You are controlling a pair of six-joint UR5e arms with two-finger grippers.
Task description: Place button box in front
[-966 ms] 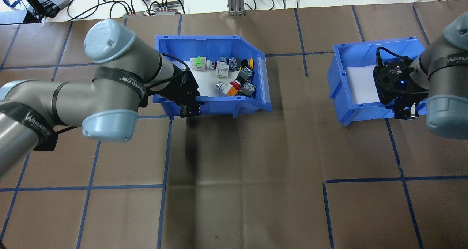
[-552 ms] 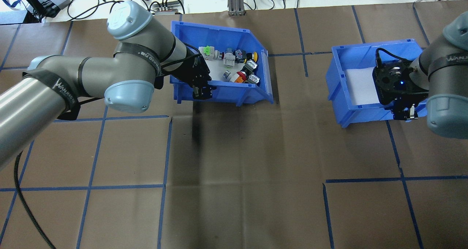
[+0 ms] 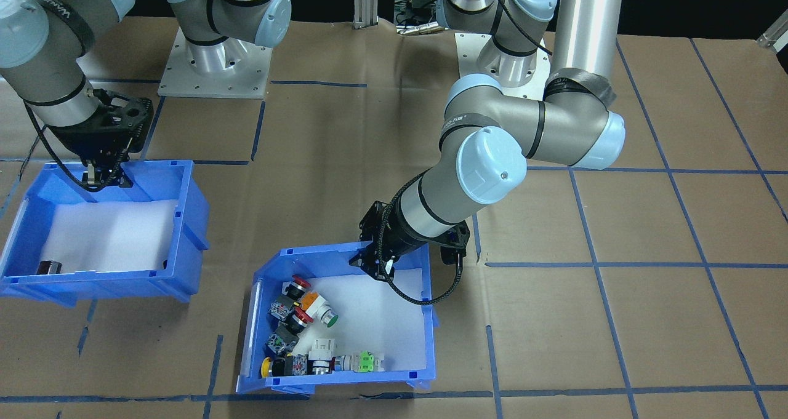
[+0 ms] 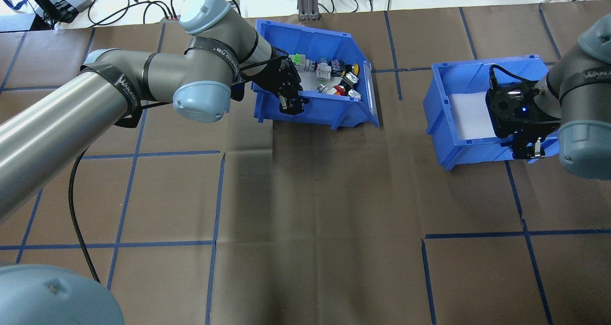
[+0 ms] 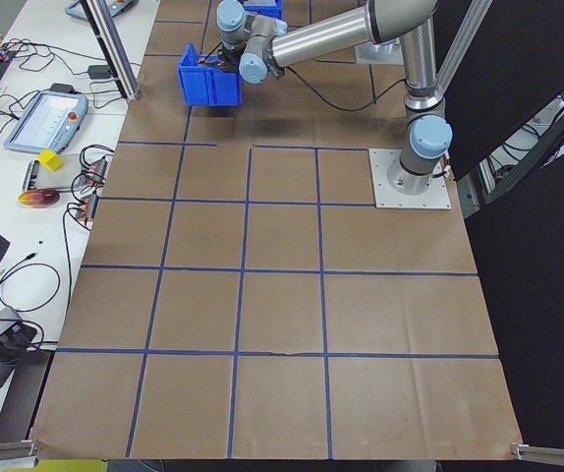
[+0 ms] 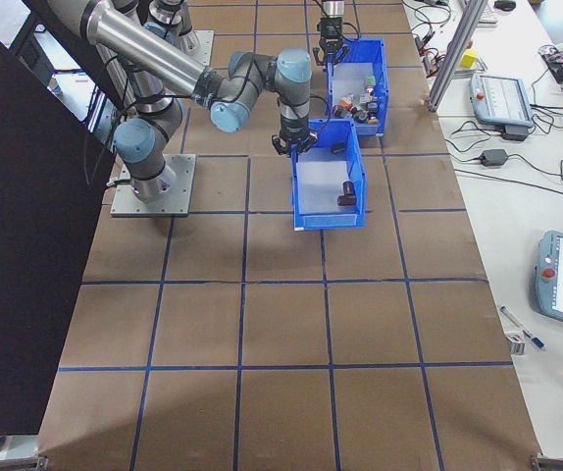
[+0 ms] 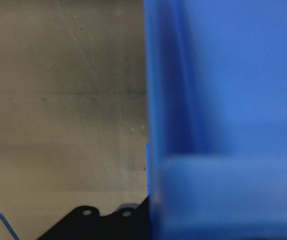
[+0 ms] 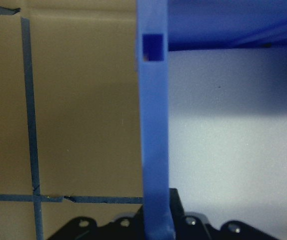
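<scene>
Brown paper ruled into squares by blue tape covers the desk (image 4: 305, 210), and toward its far edge, near the operators' side, sits the button box (image 4: 334, 112). This blue bin has a white liner and a cluster of push buttons (image 3: 301, 333) with red, orange, green and yellow caps gathered by its open end. It lies at an angle to the tape lines, which suggests it is being swung or pushed rather than set down.

At the box's rear wall, the left hand (image 4: 292, 104) is closed on the rim, one finger inside and one outside; the left wrist view shows the blue wall filling the frame right at the hand. Gripping the back wall likely lets the arm steer the bin without touching the loose buttons.

Well apart on the robot's right, the second blue bin (image 4: 458, 143) holds only two small dark parts (image 3: 48, 266). The right hand (image 4: 527, 149) pinches its rear wall in the same way, probably to steady or move it.
</scene>
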